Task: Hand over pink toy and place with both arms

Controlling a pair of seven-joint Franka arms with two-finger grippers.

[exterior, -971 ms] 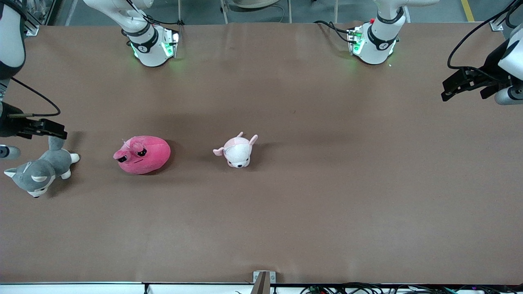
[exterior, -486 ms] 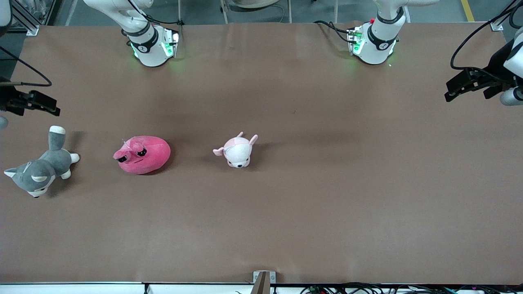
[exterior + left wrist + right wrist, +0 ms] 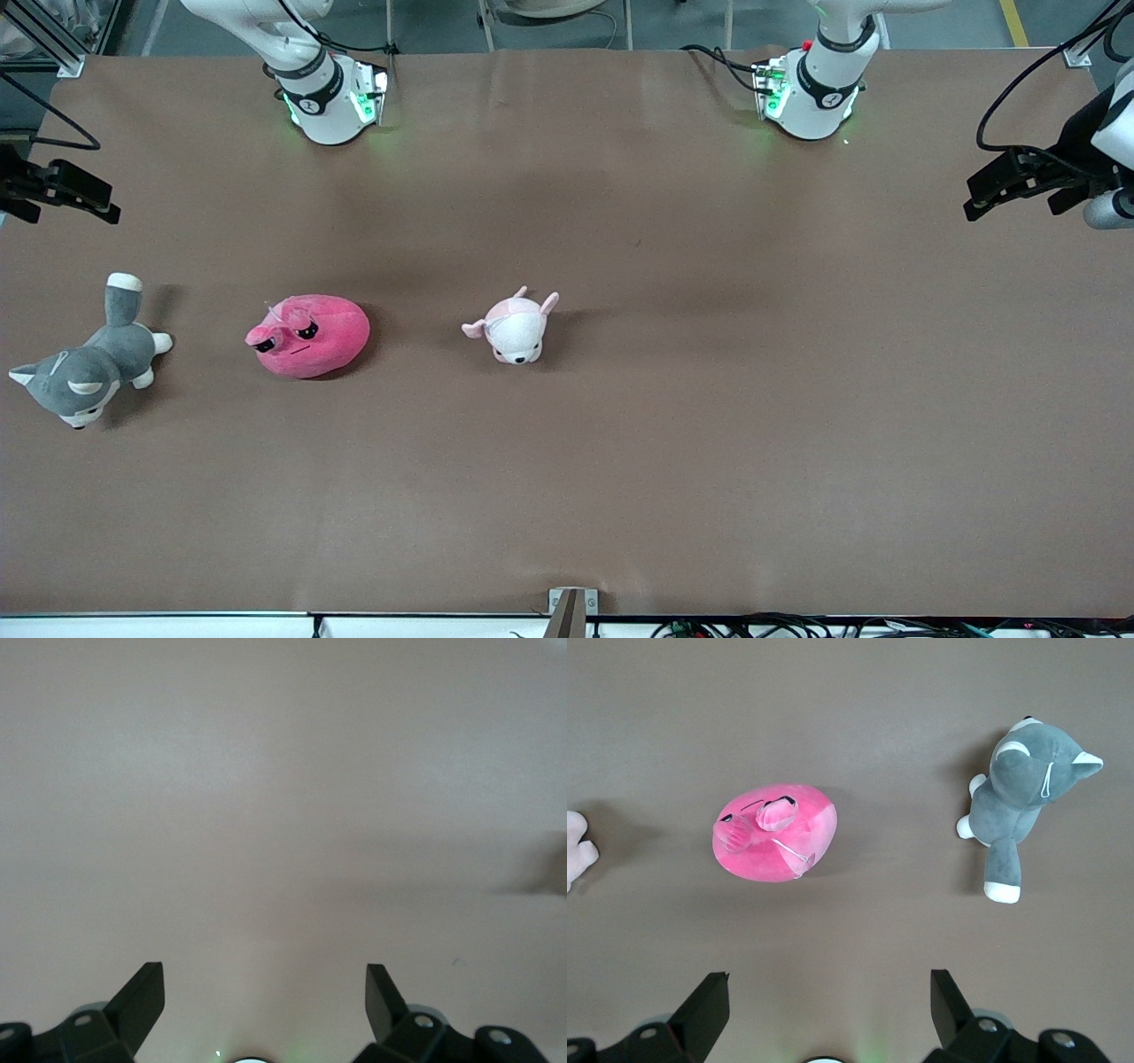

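Since a second ago, my right gripper (image 3: 84, 197) has climbed from just over the grey dog's tail to the upper left edge of the front picture, and my left gripper (image 3: 1005, 186) has barely shifted at the upper right edge.

Front view: the pink toy (image 3: 308, 335) lies on the brown desk (image 3: 709, 399) at centre left, untouched. The grey-and-white plush dog (image 3: 84, 368) sits at the left edge, toward my right arm's end, and the small pale pink-and-white plush (image 3: 514, 326) sits just left of centre. All three lie in a rough row, apart from one another. My right gripper hangs over the desk's edge above the dog; my left gripper hangs over the desk's edge at my left arm's end, waiting.

Left wrist view: my jaws stand spread wide at the bottom of the frame, holding nothing, with bare desk filling the rest.

Right wrist view: my jaws are likewise spread wide and hold nothing. The pink toy (image 3: 775, 833) lies left of centre, the dog (image 3: 1023, 802) at upper right, and a sliver of the pale plush (image 3: 578, 855) at the left edge.
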